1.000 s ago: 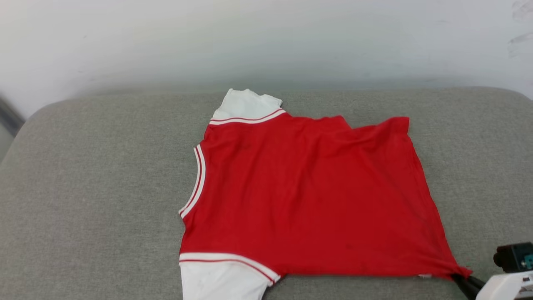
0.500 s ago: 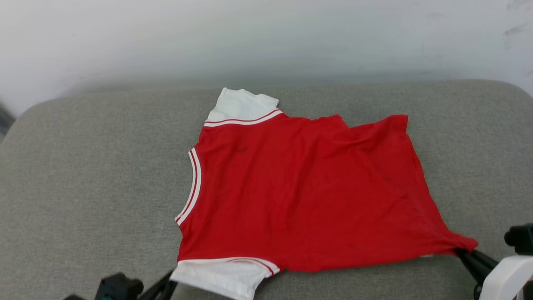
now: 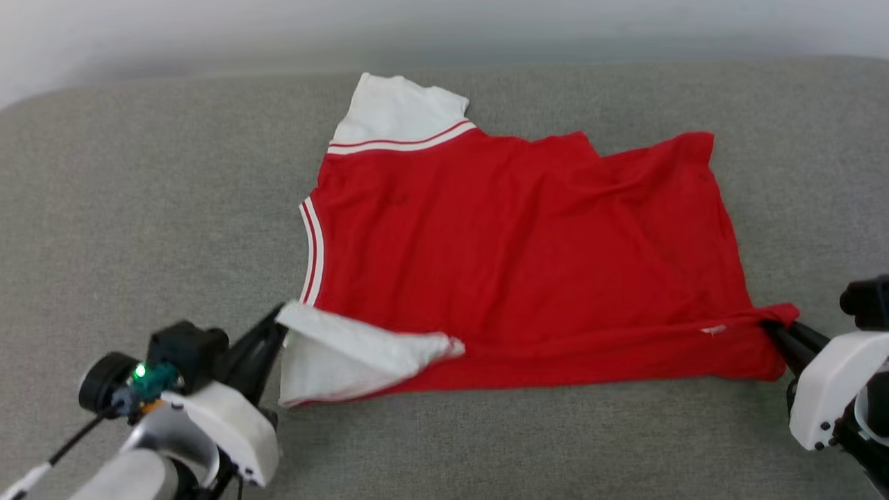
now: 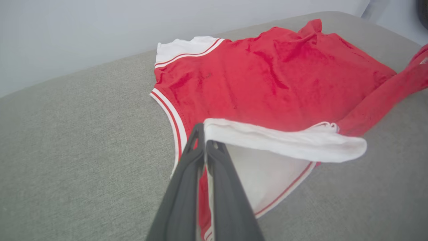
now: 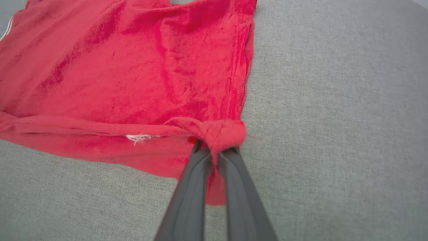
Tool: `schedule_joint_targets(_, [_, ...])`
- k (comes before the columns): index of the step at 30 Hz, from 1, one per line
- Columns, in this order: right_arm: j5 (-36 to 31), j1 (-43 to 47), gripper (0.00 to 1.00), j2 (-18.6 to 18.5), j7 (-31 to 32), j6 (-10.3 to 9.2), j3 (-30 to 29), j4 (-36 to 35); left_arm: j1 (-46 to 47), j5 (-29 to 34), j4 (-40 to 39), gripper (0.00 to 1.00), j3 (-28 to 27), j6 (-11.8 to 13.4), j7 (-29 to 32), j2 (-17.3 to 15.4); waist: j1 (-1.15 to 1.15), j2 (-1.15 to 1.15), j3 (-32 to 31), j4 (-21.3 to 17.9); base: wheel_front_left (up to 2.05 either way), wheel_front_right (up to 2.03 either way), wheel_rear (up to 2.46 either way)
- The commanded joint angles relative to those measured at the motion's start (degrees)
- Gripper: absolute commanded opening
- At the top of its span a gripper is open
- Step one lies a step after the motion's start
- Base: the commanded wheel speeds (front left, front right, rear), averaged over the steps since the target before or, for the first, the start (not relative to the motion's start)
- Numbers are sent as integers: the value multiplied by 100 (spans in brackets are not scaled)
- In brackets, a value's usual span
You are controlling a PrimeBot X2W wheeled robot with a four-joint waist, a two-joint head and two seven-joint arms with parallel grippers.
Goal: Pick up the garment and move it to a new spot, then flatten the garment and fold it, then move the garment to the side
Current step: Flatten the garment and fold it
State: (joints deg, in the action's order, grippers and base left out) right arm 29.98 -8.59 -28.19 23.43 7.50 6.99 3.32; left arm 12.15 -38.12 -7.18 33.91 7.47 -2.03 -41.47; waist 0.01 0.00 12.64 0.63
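The garment (image 3: 514,250) is a red shirt with white sleeves, lying spread on the grey cushion, collar to the left. Its near edge is lifted and rolling back over the body. My left gripper (image 3: 281,321) is shut on the near white sleeve (image 4: 284,140), holding it raised off the cushion. My right gripper (image 3: 774,326) is shut on the near red hem corner (image 5: 217,132), which bunches around the fingertips. The far white sleeve (image 3: 399,111) lies flat at the back. The printed side is hidden.
The grey cushion (image 3: 139,208) spreads wide on every side of the garment. A pale wall (image 4: 83,33) runs behind its rounded back edge.
Both grippers have lifted the near edge of the garment and carried it toward the back; the near sleeve now folds over. The head camera has tilted down.
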Motion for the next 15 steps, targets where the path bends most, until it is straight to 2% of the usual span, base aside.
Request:
schedule_joint_targets(1, [-54,-103,0,24,36,-2,10,65,143,-21,111,0,-48,-32,-39,49,-1,0,186,15,0,0,0])
schedule_joint_targets(15, [-374,-901,0,197,-26,-2,282,904,1193,207,1802,0,284,-496,-105,664,-1,0,606,83,0,0,0])
